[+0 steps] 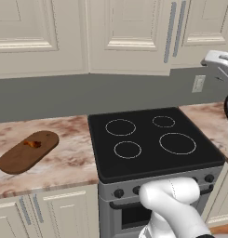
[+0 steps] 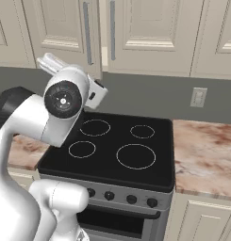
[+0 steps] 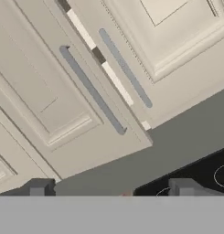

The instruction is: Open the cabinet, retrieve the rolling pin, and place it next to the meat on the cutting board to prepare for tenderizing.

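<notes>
The cabinet [image 3: 49, 91] faces my hand, its two long grey bar handles [image 3: 93, 91] running slantwise side by side. A narrow gap shows between the two doors. The same cabinet [image 2: 65, 28] hangs above the stove, and my arm reaches up just below its doors. My gripper [image 3: 112, 189] is open, nothing between its fingertips [image 3: 38, 187], and it stands a short way off the doors. On the counter left of the stove lies the cutting board [image 1: 20, 158], with the meat [image 1: 32, 144] near its far end. The rolling pin is hidden.
A black cooktop [image 1: 148, 139] with several ring burners sits below the cabinet, its knobs along the front. Marble counter [image 2: 206, 155] runs on both sides. A wall outlet [image 2: 198, 97] sits on the grey backsplash. Base cabinets [image 1: 55, 214] lie under the counter.
</notes>
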You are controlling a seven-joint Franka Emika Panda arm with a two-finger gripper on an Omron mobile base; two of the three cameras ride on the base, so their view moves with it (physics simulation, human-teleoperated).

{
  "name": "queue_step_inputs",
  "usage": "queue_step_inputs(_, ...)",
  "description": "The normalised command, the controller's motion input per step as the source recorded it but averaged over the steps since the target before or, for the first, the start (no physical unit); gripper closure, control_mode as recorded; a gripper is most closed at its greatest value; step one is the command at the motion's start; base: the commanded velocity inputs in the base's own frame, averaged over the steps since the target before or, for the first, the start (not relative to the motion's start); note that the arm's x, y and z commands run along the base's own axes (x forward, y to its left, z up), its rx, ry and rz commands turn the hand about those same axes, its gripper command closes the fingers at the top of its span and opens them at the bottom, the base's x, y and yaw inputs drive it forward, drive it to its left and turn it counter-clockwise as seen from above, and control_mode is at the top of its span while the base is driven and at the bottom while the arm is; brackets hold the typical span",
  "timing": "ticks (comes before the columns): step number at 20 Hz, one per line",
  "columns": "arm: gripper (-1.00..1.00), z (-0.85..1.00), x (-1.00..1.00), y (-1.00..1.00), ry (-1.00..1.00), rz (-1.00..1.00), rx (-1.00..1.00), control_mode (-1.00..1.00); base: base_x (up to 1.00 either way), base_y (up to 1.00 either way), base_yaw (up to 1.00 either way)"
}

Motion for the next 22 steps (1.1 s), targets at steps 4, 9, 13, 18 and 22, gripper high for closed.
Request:
queue_step_inputs(4,-1.0,0.01,0.02,-0.26,0.07,0.02,0.33,-1.0,0.0,0.0,0.0)
queue_step_inputs(9,-1.0,0.0,0.05,-0.09,0.03,0.05,0.29,-1.0,0.0,0.0,0.0)
queue_step_inputs(13,-1.0,0.0,0.25,0.0,0.04,0.06,0.25,-1.0,0.0,0.0,0.0)
queue_step_inputs(18,-1.0,0.0,0.39,0.0,0.06,0.08,0.22,-1.0,0.0,0.0,0.0)
queue_step_inputs(22,-1.0,0.0,0.39,0.0,0.05,0.06,0.19,-1.0,0.0,0.0,0.0)
